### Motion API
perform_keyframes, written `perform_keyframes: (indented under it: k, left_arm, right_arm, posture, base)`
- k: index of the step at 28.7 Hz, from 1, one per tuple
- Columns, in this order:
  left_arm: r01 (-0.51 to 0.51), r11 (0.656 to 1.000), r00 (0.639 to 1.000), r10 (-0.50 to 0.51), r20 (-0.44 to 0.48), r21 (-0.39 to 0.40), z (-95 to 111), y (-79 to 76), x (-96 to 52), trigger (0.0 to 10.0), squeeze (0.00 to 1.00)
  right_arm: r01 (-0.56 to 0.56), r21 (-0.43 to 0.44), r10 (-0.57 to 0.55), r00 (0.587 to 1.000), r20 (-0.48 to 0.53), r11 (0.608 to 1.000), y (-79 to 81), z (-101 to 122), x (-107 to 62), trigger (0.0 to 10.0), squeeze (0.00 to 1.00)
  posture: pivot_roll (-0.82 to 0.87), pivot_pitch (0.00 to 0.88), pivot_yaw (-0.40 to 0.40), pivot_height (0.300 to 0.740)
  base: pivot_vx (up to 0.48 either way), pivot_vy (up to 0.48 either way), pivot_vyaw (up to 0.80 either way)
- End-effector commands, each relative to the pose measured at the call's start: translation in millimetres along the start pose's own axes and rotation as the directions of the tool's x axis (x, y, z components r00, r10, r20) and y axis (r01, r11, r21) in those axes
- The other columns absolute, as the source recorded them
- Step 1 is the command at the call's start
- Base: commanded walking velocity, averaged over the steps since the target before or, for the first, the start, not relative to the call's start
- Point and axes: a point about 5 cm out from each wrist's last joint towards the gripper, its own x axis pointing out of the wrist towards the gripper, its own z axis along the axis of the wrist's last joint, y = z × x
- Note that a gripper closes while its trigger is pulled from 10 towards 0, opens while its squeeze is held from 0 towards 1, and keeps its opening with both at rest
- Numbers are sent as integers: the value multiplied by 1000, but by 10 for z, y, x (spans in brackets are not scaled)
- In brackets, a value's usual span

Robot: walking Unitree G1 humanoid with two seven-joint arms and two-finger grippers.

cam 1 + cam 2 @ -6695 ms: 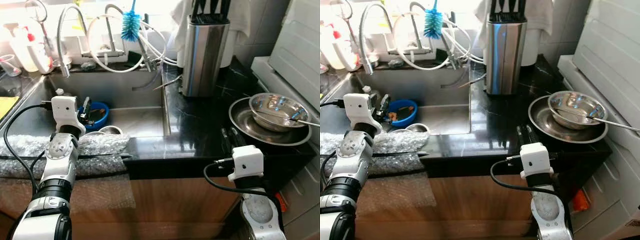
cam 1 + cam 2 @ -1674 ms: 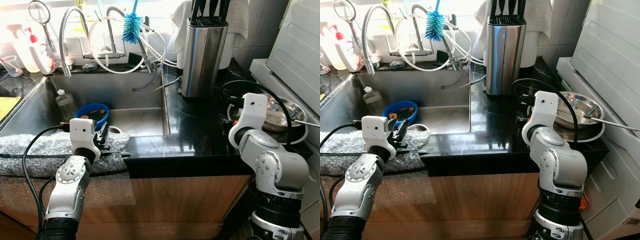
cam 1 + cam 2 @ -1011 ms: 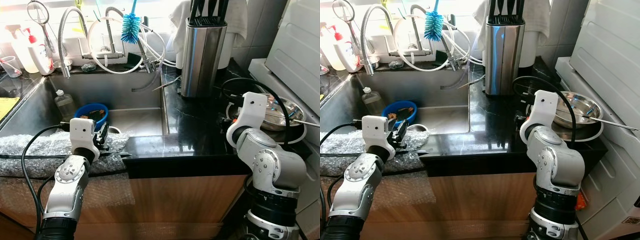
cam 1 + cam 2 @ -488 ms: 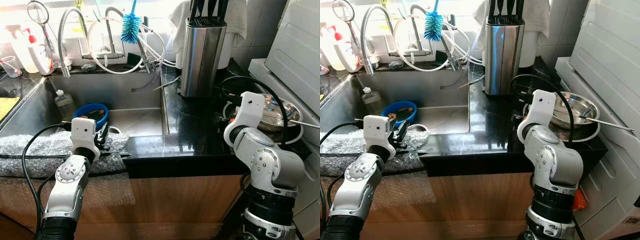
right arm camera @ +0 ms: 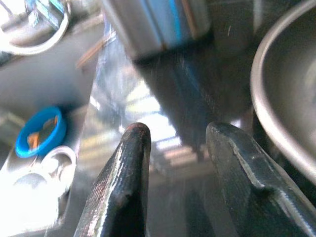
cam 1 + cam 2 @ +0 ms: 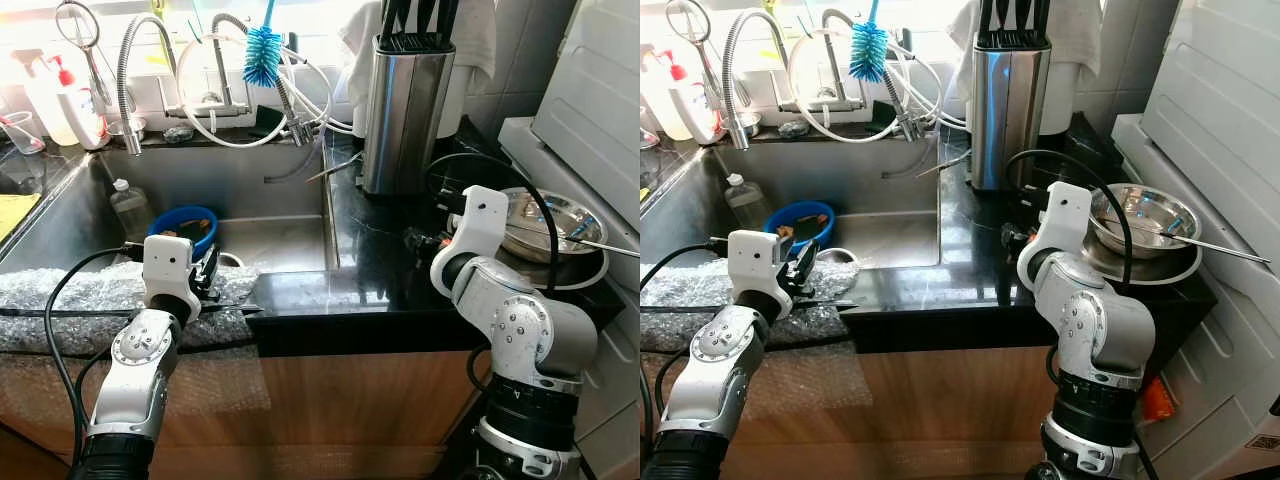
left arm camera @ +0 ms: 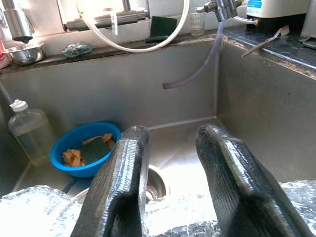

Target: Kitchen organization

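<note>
Right wrist view: right tool (image 5: 173,148) (fingers spread) has swung left, off the bowl (image 6: 1137,222).

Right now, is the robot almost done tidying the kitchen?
Not nearly. Nothing looks put away: the bowl sits on its plate, the blue bowl in the sink. Both end effectors, right and left, are open and empty.

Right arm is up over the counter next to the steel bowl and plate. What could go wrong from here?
The right gripper hangs open over the black counter, close beside the plate holding the steel bowl. A utensil handle sticks out of the bowl past its rim, so a sideways swing could catch it and tip the bowl. The arm's looping cable could also snag the knife block.
</note>
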Motion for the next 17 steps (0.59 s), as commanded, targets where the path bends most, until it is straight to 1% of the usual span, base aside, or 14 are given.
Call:
perform_keyframes:
  k: [1, 4, 5, 10, 11, 17]
  left_arm:
    - [6, 1000, 1000, -6, -31, 14, -52, 3, 13, 10000, 0]
    - [9, 1000, 999, -8, -32, 14, -55, -8, 10, 10000, 0]
    - [11, 1000, 999, -10, -33, 12, -57, -11, 8, 10000, 0]
    - [12, 1000, 999, -12, -36, 11, -59, -13, 11, 10000, 0]
    - [12, 1000, 999, -12, -36, 10, -60, -14, 13, 10000, 0]
    - [12, 1000, 999, -12, -36, 8, -60, -16, 15, 10000, 0]
  right_arm:
    - [-7, -8, 8, 999, 49, 1000, 48, 114, -21, 10000, 0]
    - [10, -11, -9, 998, 62, 1000, 24, 147, -29, 10000, 0]
    - [32, -20, -30, 997, 67, 999, -2, 161, -32, 10000, 0]
    - [79, -23, -78, 996, 46, 997, -88, 126, -25, 10000, 0]
    - [100, -25, -99, 994, 37, 995, -126, 108, -23, 10000, 0]
    - [129, -30, -129, 991, 29, 991, -189, 98, -19, 10000, 0]
  posture:
    - [-54, 0, 21, 740]
    - [-56, 0, 23, 740]
    - [-56, 0, 23, 740]
    - [-59, 0, 24, 740]
    - [-59, 0, 23, 740]
    - [-60, 0, 26, 740]
  base:
    - [0, 0, 0]
    - [0, 0, 0]
    - [0, 0, 0]
    - [0, 0, 0]
    - [0, 0, 0]
    - [0, 0, 0]
